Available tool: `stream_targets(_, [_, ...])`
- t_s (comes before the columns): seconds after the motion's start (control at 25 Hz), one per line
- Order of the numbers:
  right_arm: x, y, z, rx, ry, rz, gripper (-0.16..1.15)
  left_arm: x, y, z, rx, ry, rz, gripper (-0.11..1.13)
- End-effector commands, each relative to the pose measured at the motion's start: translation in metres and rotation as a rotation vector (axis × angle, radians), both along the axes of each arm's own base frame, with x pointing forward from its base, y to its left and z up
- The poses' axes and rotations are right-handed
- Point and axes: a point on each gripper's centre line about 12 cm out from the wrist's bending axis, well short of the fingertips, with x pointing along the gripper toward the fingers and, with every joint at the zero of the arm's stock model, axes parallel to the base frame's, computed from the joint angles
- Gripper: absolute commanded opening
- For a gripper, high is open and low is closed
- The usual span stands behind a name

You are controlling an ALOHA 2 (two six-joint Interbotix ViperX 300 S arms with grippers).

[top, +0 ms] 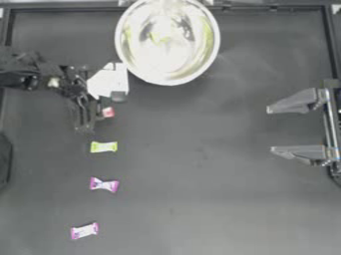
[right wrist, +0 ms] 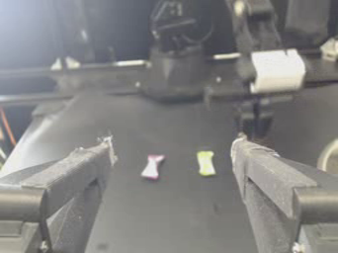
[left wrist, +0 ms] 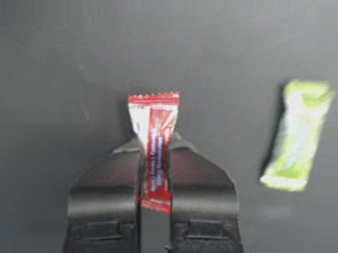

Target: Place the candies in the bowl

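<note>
1. The left tool (left wrist: 155, 163) was over the left part of the bench (top: 213, 199), a little way in from the left edge and just below the bowl's left side as seen from above.
2. Its jaws were pressed almost together on the red candy (left wrist: 154, 138), pinching the wrapper lengthwise so that one crimped end stuck out past the tips.
3. From above, that red candy (top: 107, 112) showed only as a small red and white spot at the end of the left tool (top: 100, 112).
4. The shiny metal bowl (top: 166, 40) sat at the far edge of the bench, about midway across, and a yellow-green smear showed inside it; I could not tell whether that was a candy or a reflection.
5. A yellow-green candy (top: 103, 147) lay flat on the bench near the left tool, apart from it; the left wrist view showed it (left wrist: 297, 136) beside the jaws without touching them.
6. Toward the near edge lay a pink-purple candy (top: 104, 185), and nearer the near left corner a second pink-purple candy (top: 84, 231), all three in a loose line well apart from each other.
7. The right tool (top: 293, 127) was parked at the right edge of the bench, its jaws spread wide with nothing between them.
</note>
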Motion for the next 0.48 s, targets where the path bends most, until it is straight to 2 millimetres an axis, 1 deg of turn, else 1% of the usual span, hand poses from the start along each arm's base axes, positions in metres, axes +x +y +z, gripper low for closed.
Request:
stream_targets(0.04, [0.003, -0.001, 0.006, -0.006, -0.016, -0.002, 1.00, 0.006, 0.003, 0.054, 0.080, -0.153, -0.003, 0.32])
stream_targets(0.12, [0.003, -0.001, 0.006, -0.003, -0.017, -0.002, 1.00, 0.007, 0.005, 0.069, 0.106, -0.196, -0.005, 0.32])
stream_targets(0.24, [0.003, -0.001, 0.007, -0.005, -0.024, -0.003, 1.00, 0.011, 0.015, 0.090, 0.155, -0.265, 0.002, 0.32])
stream_targets(0.36, [0.003, -0.001, 0.006, -0.005, -0.021, -0.003, 1.00, 0.017, 0.029, 0.108, 0.211, -0.323, 0.007, 0.32])
stream_targets(0.48, [0.002, -0.001, 0.004, -0.003, -0.018, -0.003, 1.00, 0.023, 0.047, 0.123, 0.278, -0.381, 0.018, 0.32])
